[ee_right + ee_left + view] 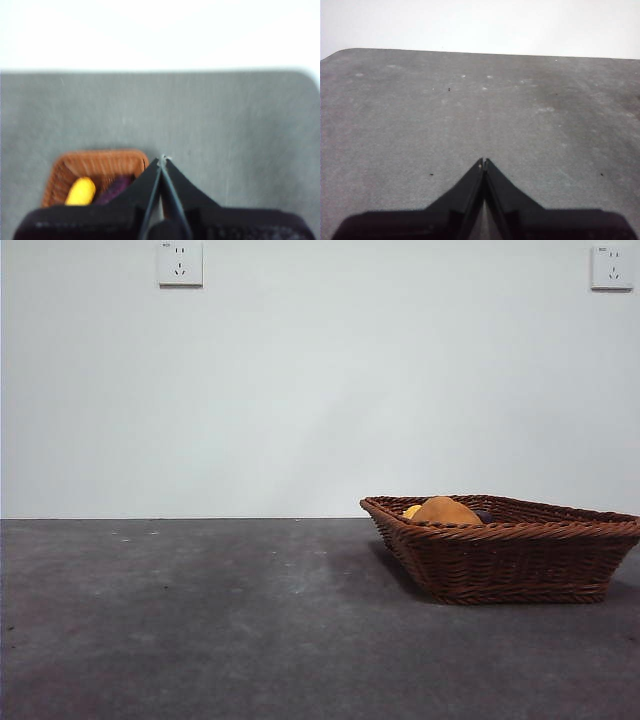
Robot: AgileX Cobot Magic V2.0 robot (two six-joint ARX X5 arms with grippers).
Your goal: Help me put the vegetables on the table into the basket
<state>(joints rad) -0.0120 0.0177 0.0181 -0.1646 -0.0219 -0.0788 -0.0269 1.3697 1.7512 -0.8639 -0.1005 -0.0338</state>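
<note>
- Basket (pixel 505 550): rests on the table (pixel 200 620), at about 4 o'clock in the front view.
- Potato (pixel 446 511), corn cob (pixel 80 192), eggplant (pixel 114 189): all inside the basket.
- Left gripper (pixel 483 161): jaws closed, empty, above bare table.
- Right gripper (pixel 163 159): jaws closed, empty, above the basket's edge.

Plain white wall (pixel 320 390) behind, matte, unmarked, evenly lit. Two white wall sockets high up: one socket (pixel 180 262) toward upper left, second socket (pixel 612 267) at far upper right, close to frame edge. Wall meets dark grey tabletop (pixel 200 620) along straight horizontal line. Surface mottled, paler scuffs and small specks scattered across it. Rounded far corner (pixel 342 52) of surface visible in left wrist view; another rounded corner (pixel 306 75) in right wrist view. Soft diffuse light, faint shadows only.
</note>
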